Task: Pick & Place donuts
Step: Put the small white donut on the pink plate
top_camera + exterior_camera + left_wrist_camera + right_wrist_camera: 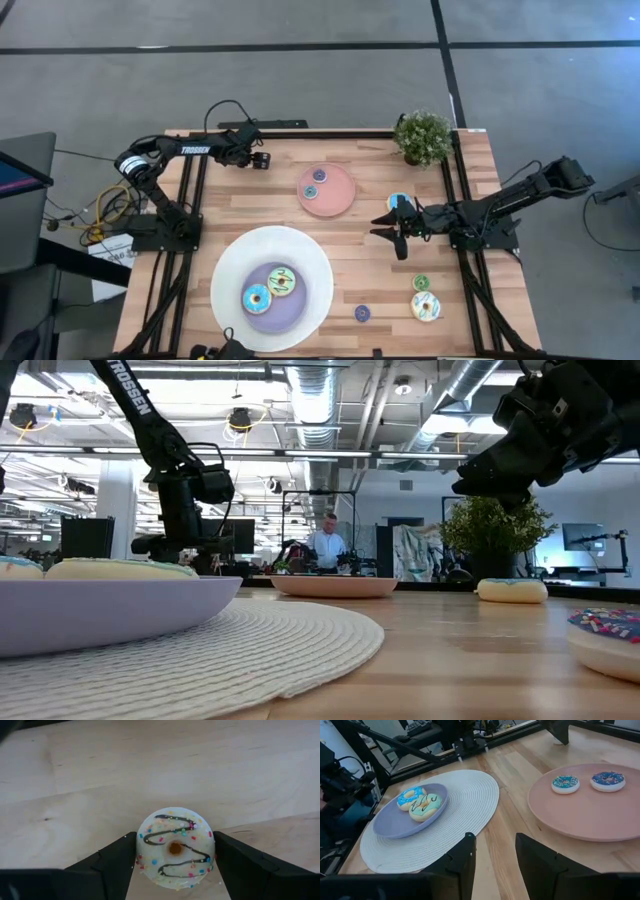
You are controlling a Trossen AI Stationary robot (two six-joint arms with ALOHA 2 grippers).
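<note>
My left gripper [259, 159] is near the table's far left corner, partly open around a small white donut [175, 847] with dark drizzle and sprinkles. My right gripper [385, 228] hovers open over bare wood between the pink plate [340, 200] and the table's right side, close to a blue-iced donut [400, 203]. Two small blue donuts [565, 783] lie on the pink plate. A blue donut [256, 297] and a green one [282, 281] lie on the lavender centre of the big white plate [230, 265]. A green donut [421, 283], a sprinkled one [426, 306] and a purple one [362, 313] lie on the table. My left gripper has the white donut between its two open fingers [117, 865], one on each side of its rim [142, 851]. The iced face is turned toward the wrist camera. In the low view the gripper [188, 546] is down at the table top, and the donut still sits on the wood.
A potted plant [423, 137] stands at the far right corner. The table's black frame rails [190, 190] run along its left and right sides. Bare wood lies between the two plates and along the near right side. A person sits in the room beyond the table [325, 545].
</note>
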